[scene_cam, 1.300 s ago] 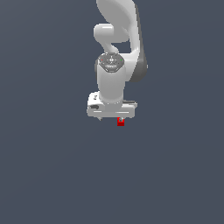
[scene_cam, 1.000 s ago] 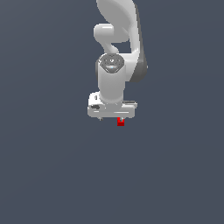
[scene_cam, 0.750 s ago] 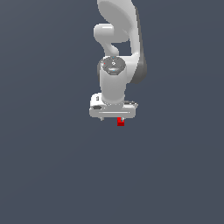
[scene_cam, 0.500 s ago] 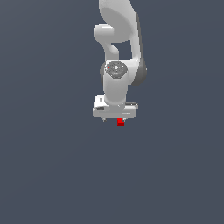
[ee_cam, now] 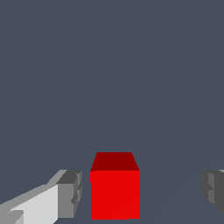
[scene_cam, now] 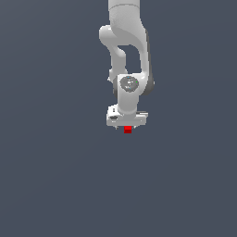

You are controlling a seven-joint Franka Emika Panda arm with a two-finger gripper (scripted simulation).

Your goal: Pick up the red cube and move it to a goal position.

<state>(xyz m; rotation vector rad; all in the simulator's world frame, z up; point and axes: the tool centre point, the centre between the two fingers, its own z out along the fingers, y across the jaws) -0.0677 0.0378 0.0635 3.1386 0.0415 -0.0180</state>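
Observation:
The red cube (ee_cam: pixel 115 189) is small, plain and bright red. In the wrist view it stands between my two grey fingertips, closer to one fingertip (ee_cam: pixel 70 194) than to the other (ee_cam: pixel 213 191), with a gap on both sides. My gripper (ee_cam: pixel 141 192) is open and holds nothing. In the exterior view the white gripper (scene_cam: pixel 127 126) hangs straight down from the arm, and the red cube (scene_cam: pixel 127 130) shows just below its body, partly hidden by it. The fingertips show in that view.
The white arm (scene_cam: pixel 130 55) rises from the gripper to the exterior view's top edge. A plain dark grey surface (scene_cam: pixel 55 176) lies all around the cube. No other objects show.
The gripper has shifted slightly toward the exterior view's right and come down over the cube. The cube has stayed in place.

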